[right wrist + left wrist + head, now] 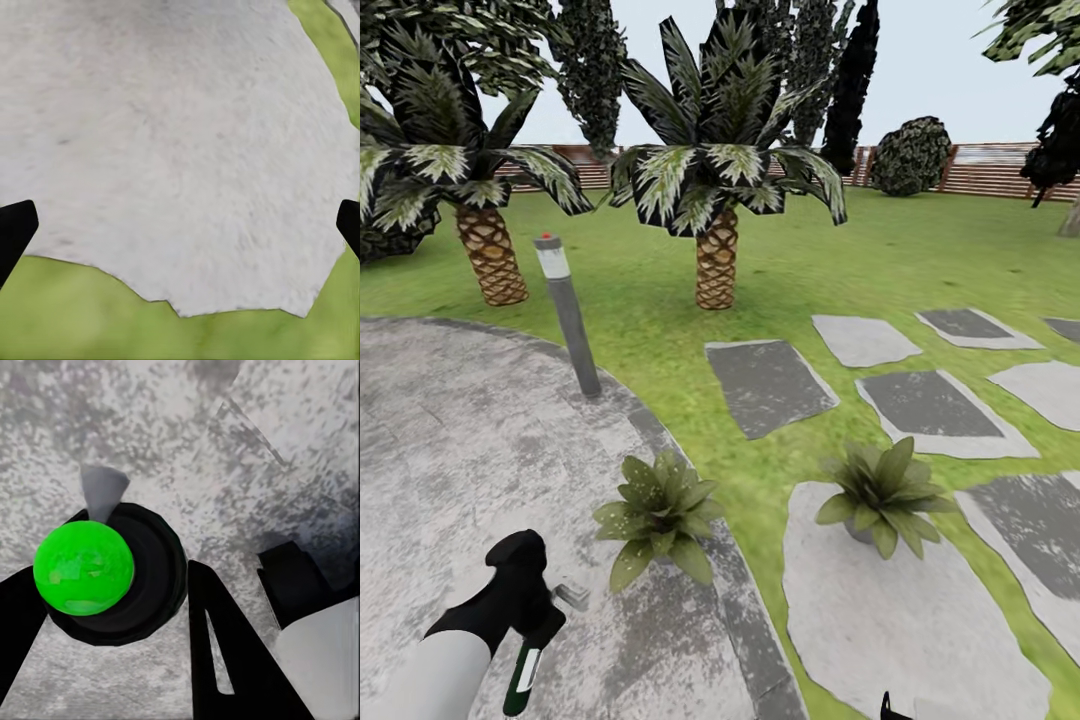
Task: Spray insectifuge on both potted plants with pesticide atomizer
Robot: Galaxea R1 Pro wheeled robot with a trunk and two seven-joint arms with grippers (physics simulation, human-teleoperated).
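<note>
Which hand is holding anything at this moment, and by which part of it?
The left hand grips the pesticide atomizer near its dark top, the green body hanging below. The right hand is open over a stepping stone, holding nothing.

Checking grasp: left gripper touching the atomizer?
Touching. Head view shows the left gripper wrapped around the pesticide atomizer; left wrist view has its fingers flanking it.

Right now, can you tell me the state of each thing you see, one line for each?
Left gripper: shut on the spray bottle.
Spray bottle: held over the patio, hanging down from the gripper.
Right gripper: open, empty, above a stepping stone.
Left potted plant: upright at the patio edge.
Right potted plant: upright on a stepping stone.
Lamp post: standing, slightly tilted.
</note>
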